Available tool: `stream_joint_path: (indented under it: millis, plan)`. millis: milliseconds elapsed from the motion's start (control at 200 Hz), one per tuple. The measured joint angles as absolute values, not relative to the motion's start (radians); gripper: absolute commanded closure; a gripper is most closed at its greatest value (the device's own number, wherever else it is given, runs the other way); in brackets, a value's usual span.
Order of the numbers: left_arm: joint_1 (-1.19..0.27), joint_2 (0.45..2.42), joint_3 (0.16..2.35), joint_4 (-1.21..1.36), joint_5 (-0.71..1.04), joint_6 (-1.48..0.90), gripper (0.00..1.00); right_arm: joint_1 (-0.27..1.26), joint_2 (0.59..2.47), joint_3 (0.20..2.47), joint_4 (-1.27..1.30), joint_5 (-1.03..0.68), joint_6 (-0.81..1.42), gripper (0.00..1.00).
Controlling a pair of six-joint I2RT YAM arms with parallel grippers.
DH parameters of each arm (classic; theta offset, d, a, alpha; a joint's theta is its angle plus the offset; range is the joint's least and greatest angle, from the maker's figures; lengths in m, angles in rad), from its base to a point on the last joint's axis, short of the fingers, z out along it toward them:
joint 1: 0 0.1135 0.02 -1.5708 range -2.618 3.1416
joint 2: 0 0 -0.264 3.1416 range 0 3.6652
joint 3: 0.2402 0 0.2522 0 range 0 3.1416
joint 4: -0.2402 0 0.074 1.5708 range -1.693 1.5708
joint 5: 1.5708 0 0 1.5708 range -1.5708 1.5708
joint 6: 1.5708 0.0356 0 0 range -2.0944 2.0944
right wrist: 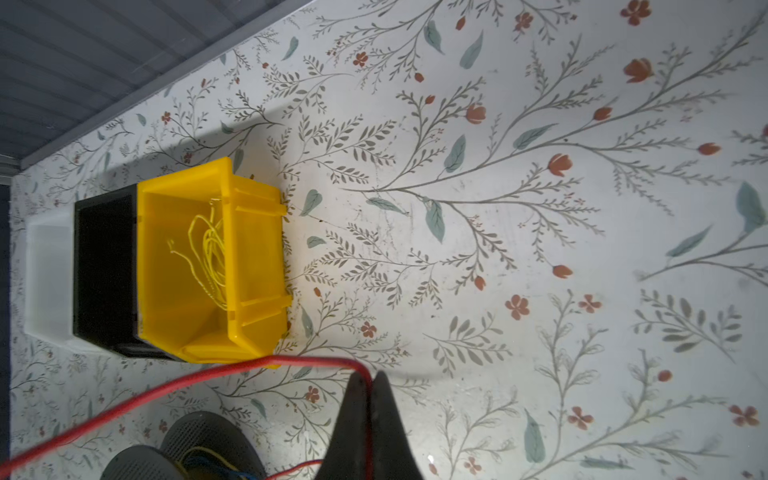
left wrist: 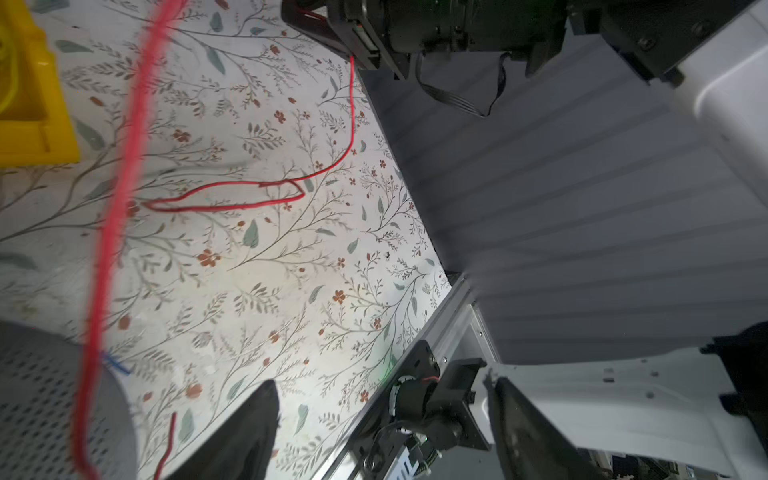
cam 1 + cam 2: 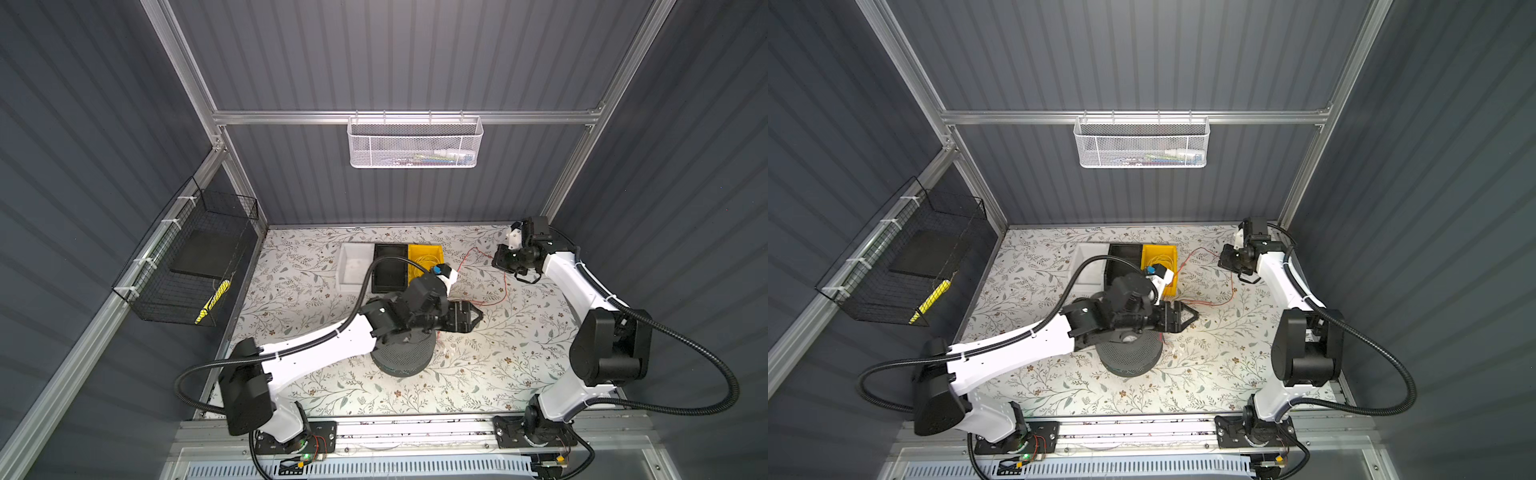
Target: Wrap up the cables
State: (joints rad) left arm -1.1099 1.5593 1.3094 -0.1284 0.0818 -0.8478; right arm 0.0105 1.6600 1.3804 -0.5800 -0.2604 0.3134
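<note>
Pinches the red cable (image 1: 249, 365) in the shut jaws of the right gripper (image 1: 368, 376), near the far right corner of the table (image 1: 540, 216). Trails from there in loose loops to the dark perforated drum (image 3: 405, 361) — past the left gripper (image 3: 477, 318), hovering beside that drum, jaws spread wide.

Left white-and-black robot arm (image 3: 320, 347) is stretched out low toward the middle, with its black left gripper (image 3: 477, 319) tipped sideways and jaws spread wide. Right white-and-black robot arm (image 3: 569, 278) reaches way back, wrist bent down, black right gripper (image 1: 371, 377) pinched tight on a thin red cable (image 1: 266, 363).
</note>
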Motion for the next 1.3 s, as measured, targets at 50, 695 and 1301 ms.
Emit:
stream_joint_path:
  millis: [50, 695, 1301]
  plan:
    - [-1.118, 1.576, 1.311, -0.076, 0.027, -0.878, 0.20, 0.017, 1.639, 1.371, -0.574, -0.273, 0.324, 1.00]
    - [-0.974, 1.868, 1.506, 0.202, -0.260, -0.894, 0.19, 0.074, 1.198, 1.229, -0.617, -0.442, 0.394, 1.00]
    - [-0.933, 1.895, 1.575, 0.272, -0.170, -0.883, 0.22, 0.187, 1.184, 1.219, -0.698, -0.469, 0.374, 1.00]
